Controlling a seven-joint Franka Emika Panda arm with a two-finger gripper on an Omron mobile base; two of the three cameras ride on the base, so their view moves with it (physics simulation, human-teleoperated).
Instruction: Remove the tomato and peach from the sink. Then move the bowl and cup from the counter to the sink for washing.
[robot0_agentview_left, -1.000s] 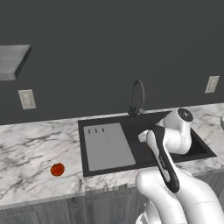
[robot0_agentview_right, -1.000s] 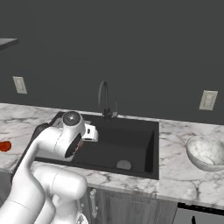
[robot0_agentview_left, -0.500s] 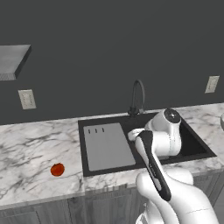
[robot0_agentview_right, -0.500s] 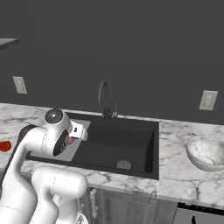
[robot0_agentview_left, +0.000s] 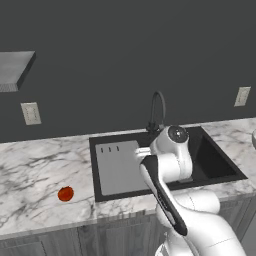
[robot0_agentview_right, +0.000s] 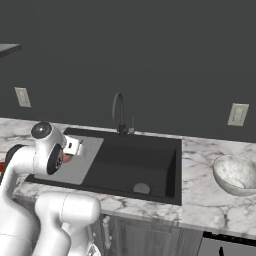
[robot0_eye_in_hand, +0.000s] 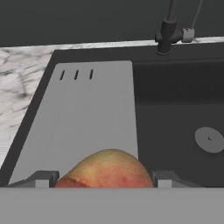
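Red-orange tomato (robot0_agentview_left: 65, 193) sits on the marble table (robot0_agentview_left: 35, 170) at left; you carry the peach (robot0_eye_in_hand: 107, 169) over the grey panel of the sink (robot0_agentview_left: 117, 165), your pincer (robot0_eye_in_hand: 103, 177) spread wide around its middle. It looks light, smooth and bruisable; grip gently. The bowl (robot0_agentview_right: 236, 174) waits far right.

The peach (robot0_eye_in_hand: 107, 169) shows just its upper half in the hand view, its lower part cut off below; in the right base view only a pinkish sliver of it peeks past the arm's round joint; the fingertips (robot0_eye_in_hand: 40, 178) are mostly cut off, so contact with the fruit cannot be told; the bowl (robot0_agentview_right: 236, 174) runs off the right base view's edge; the arm hides part of the sink (robot0_agentview_left: 210, 162) in the left base view.
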